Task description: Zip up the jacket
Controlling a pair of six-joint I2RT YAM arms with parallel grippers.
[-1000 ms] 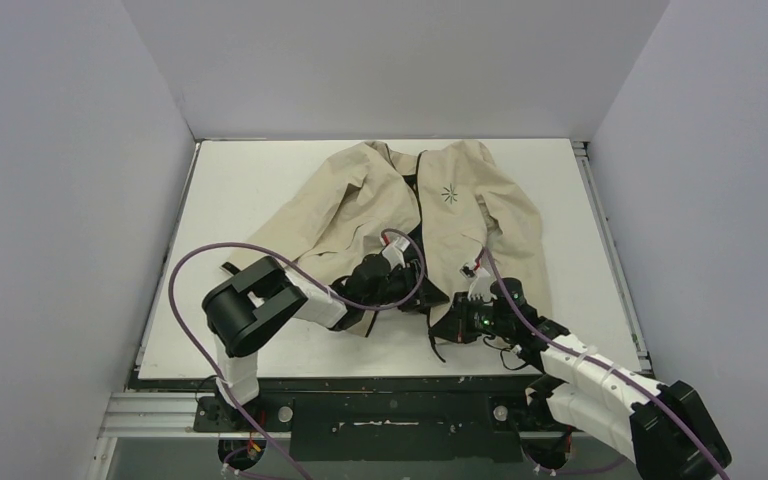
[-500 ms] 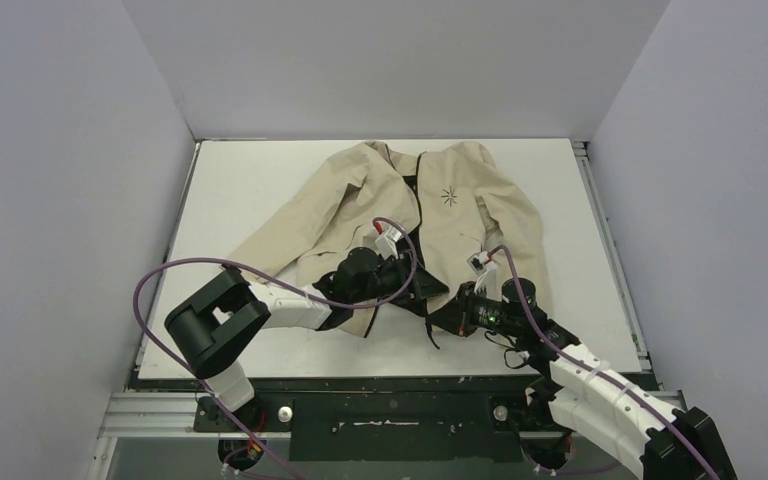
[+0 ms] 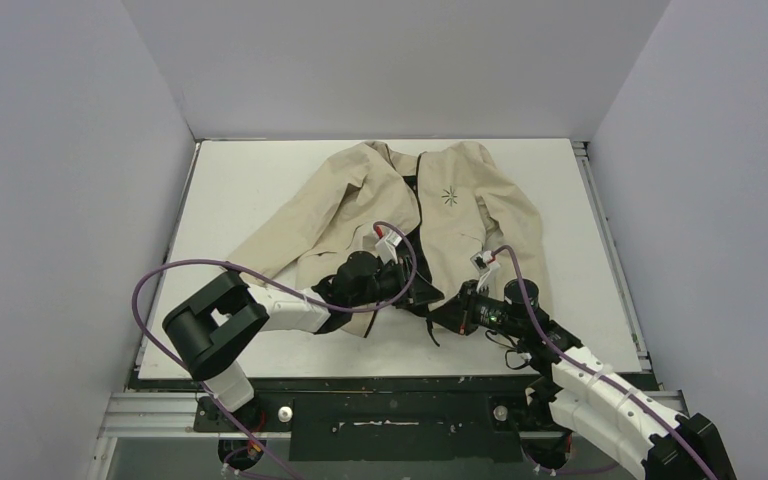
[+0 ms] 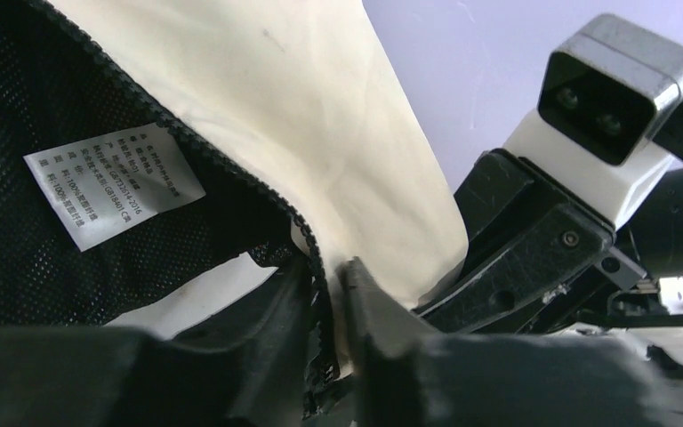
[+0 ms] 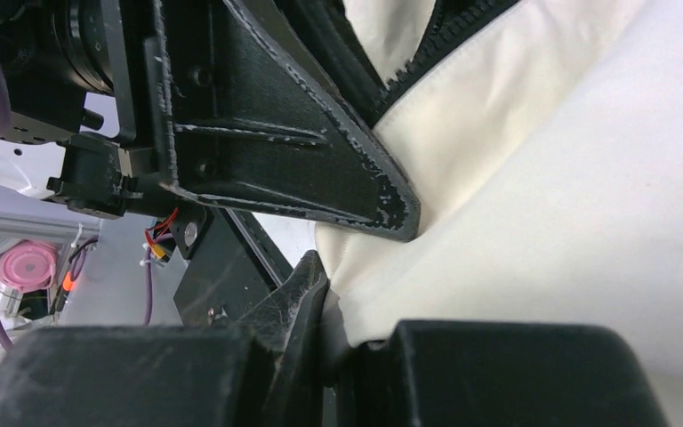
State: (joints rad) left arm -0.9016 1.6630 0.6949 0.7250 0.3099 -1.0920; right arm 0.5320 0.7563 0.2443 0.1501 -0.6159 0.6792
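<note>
The beige jacket (image 3: pixel 430 215) lies spread on the table, collar far, its dark zipper (image 3: pixel 419 205) open at the bottom. My left gripper (image 3: pixel 422 292) is shut on the zipper edge (image 4: pixel 307 245) at the jacket's hem; the dark lining with a white label (image 4: pixel 111 182) shows in the left wrist view. My right gripper (image 3: pixel 448 315) is shut on the beige hem (image 5: pixel 427 294) of the same front panel, right beside the left gripper. The left gripper's finger (image 5: pixel 320 169) crosses the right wrist view.
The white table (image 3: pixel 240 190) ends at a metal rail (image 3: pixel 390 405) near the arm bases. Grey walls close in three sides. Purple cables (image 3: pixel 180 275) loop over the left arm and the right arm.
The left arm has swung lower and to the left while its gripper stayed at the hem. The right gripper rose a little. The lower front panels shifted slightly.
</note>
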